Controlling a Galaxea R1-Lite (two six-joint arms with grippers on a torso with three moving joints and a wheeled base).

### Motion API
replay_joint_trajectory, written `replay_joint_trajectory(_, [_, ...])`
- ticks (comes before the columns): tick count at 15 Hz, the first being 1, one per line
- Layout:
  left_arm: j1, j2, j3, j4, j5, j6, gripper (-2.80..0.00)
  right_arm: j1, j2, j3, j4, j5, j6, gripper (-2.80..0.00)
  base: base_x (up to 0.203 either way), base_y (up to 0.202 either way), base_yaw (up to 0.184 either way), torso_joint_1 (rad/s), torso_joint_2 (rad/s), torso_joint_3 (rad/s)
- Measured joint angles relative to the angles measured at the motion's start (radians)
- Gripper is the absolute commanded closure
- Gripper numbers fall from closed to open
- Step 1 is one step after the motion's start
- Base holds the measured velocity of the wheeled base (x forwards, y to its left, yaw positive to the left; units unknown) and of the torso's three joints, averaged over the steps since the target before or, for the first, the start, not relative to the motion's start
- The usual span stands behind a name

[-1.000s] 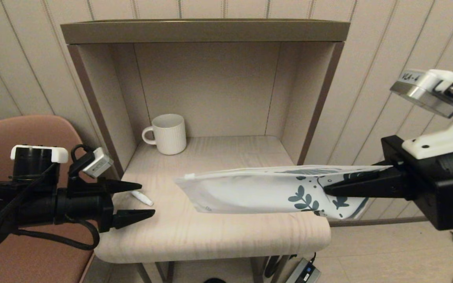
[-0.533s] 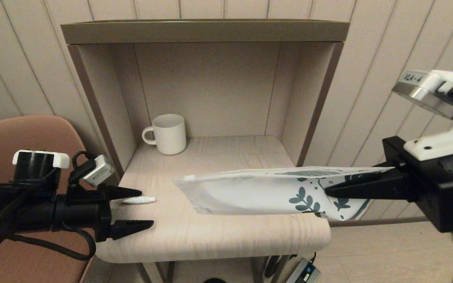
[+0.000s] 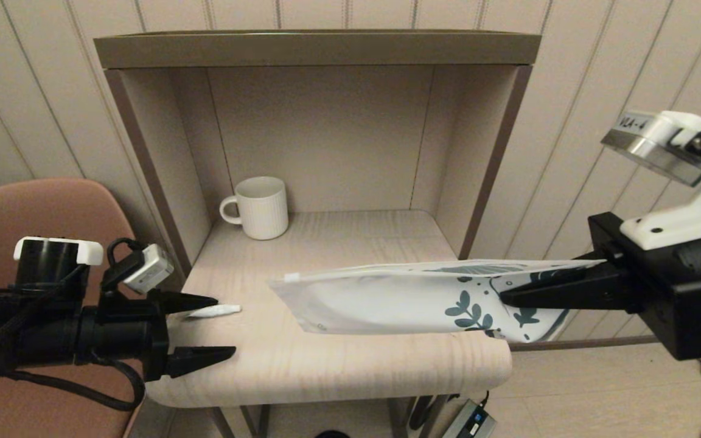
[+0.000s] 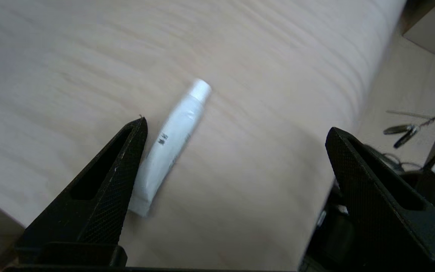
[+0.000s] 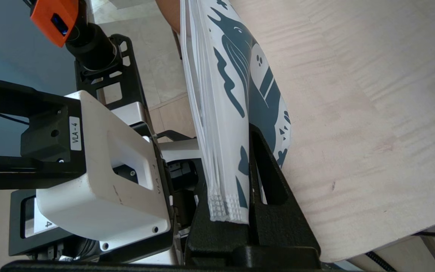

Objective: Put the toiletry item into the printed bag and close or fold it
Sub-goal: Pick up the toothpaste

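Observation:
The toiletry item, a tiny white tube (image 3: 216,311), lies on the left part of the wooden shelf top (image 3: 326,365). My left gripper (image 3: 224,326) is open at the shelf's left edge, its far finger touching the tube's flat end. In the left wrist view the tube (image 4: 172,143) lies against one finger (image 4: 108,189) of the left gripper (image 4: 236,126), cap pointing away. My right gripper (image 3: 502,297) is shut on the printed bag (image 3: 387,298) at its leafy end, holding it out sideways over the shelf, zip end towards the tube. The right wrist view shows the bag (image 5: 221,94) clamped in the right gripper (image 5: 236,143).
A white ribbed mug (image 3: 256,207) stands at the back left inside the cubby, whose side walls (image 3: 162,182) and top board close it in. A pink chair (image 3: 40,201) is behind my left arm. A power adapter (image 3: 472,420) lies on the floor below.
The tube has turned from slanted to lying crosswise by the left gripper's far finger. The left gripper has drawn back and dropped slightly. The right gripper and bag have barely moved.

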Motion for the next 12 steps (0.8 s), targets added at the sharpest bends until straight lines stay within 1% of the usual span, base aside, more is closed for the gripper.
replay_joint_trajectory(3, [0.0, -0.011, 0.011, 0.006, 0.0, 0.008, -2.8, -0.001, 0.0, 0.009, -0.001, 0.0, 0.0, 0.0, 0.0, 0.0, 0.0, 0.0, 0.0, 0.0])
replay_joint_trajectory(9, [0.0, 0.049, -0.062, 0.006, -0.001, 0.007, -2.8, -0.003, 0.002, 0.014, -0.003, 0.0, 0.0, 0.0, 0.0, 0.0, 0.0, 0.0, 0.0, 0.0])
replay_joint_trajectory(12, [0.001, 0.066, -0.069, 0.0, -0.001, 0.011, -2.8, -0.003, 0.007, 0.01, -0.003, 0.0, 0.0, 0.0, 0.0, 0.0, 0.0, 0.0, 0.0, 0.0])
